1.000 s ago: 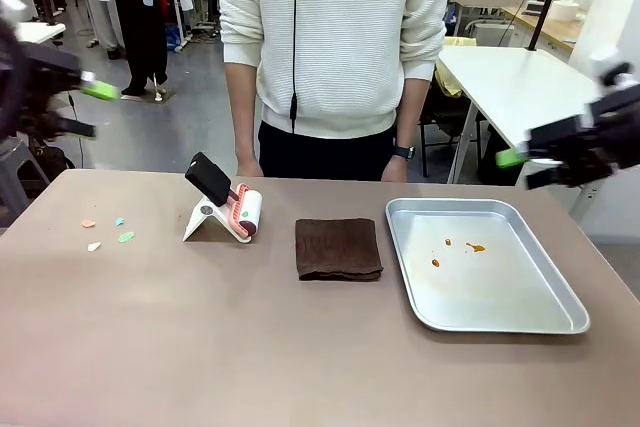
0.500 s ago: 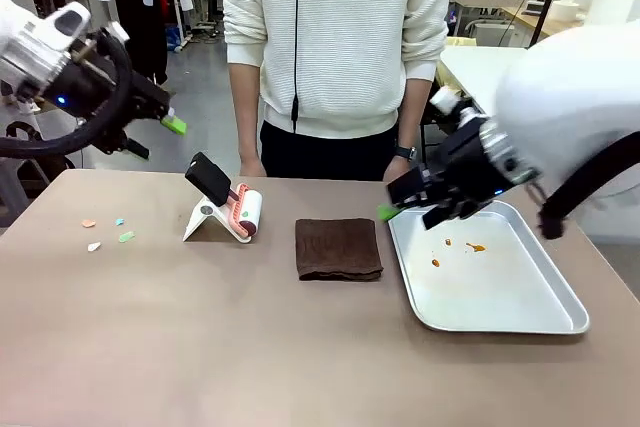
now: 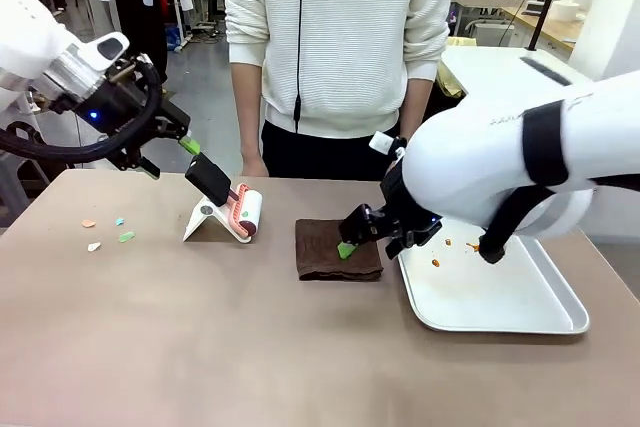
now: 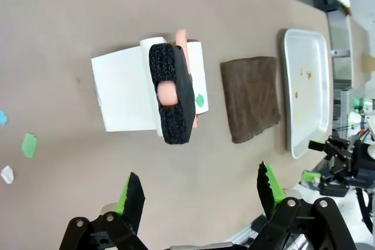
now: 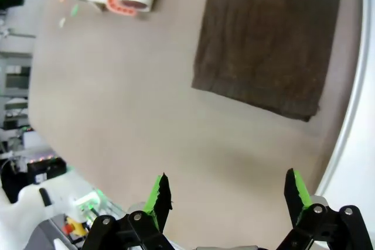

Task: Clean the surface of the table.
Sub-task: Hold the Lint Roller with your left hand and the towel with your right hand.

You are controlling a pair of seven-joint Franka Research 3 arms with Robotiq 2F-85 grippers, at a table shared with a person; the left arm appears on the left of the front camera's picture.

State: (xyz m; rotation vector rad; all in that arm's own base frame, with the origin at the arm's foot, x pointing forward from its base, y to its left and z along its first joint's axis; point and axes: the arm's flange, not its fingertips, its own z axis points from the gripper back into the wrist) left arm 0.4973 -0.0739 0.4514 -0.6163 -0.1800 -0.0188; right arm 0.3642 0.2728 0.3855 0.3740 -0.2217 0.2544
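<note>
A: So, table first. Where is it, and has anything changed?
B: The brown top spans the whole foreground, with a person at its far edge. Nothing lying on it has shifted since a second ago.
A: Arms?
B: Both have swung in from the frame edges. The right arm now crosses above the tray. The right gripper is still well above the table, near the brown cloth, fingers apart, empty. Contact with the cloth: none. The left gripper has come down toward the black handle of the lint roller but is still high and short of it, fingers apart, empty.
A: Smaller items?
B: The roller rests on its white stand. Orange specks lie in the tray, and coloured scraps lie near the table's left edge.
</note>
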